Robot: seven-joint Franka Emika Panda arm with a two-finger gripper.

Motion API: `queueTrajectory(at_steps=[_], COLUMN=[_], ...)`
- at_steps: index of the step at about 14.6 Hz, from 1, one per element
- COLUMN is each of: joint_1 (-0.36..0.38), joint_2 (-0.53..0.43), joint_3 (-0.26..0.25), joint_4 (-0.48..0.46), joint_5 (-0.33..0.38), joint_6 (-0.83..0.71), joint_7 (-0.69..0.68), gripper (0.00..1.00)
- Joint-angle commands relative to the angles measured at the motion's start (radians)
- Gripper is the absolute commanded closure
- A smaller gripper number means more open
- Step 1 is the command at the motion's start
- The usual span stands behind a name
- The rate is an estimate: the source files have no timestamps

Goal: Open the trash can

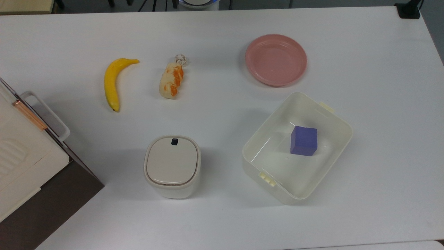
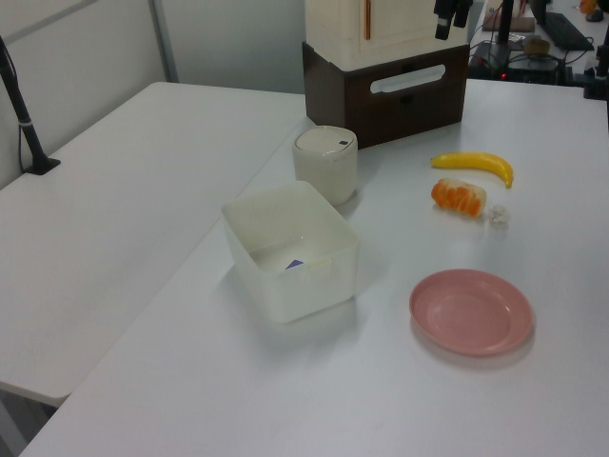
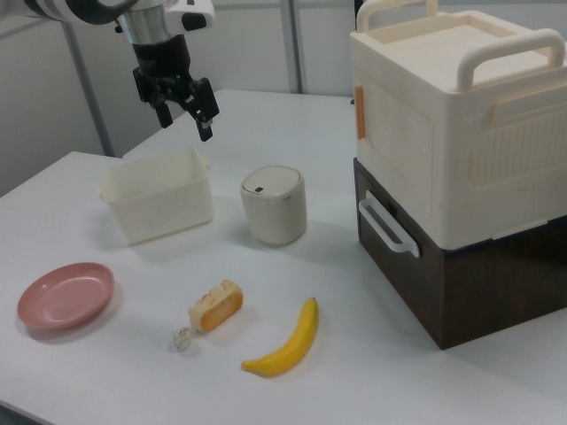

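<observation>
Hanging with fingers spread, the gripper is high above and well apart from the lid-shut trash can.

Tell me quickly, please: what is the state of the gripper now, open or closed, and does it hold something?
Gripper: open, holding nothing, up in the air above the table, away from the trash can.

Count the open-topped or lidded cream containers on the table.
2. The trash can, lid shut, stands near the appliance; the open tub, holding a purple cube, sits below the pink plate.
</observation>
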Motion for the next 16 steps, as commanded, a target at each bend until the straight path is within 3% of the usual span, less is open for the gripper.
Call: queueTrajectory(at_steps=[1,14,16], joint_1=[0.005,0.002,0.002], joint_2=[-0.010,-0.010,-0.008], joint_3=[-0.004,-0.004,-0.004], joint_4=[-0.012,-0.010,-0.009], joint_5=[-0.017,-0.005,-0.004], joint_6=[-0.015,-0.013,-0.009], joint_7=[0.019,0.031,0.089], gripper=[0.00,0.00,0.00])
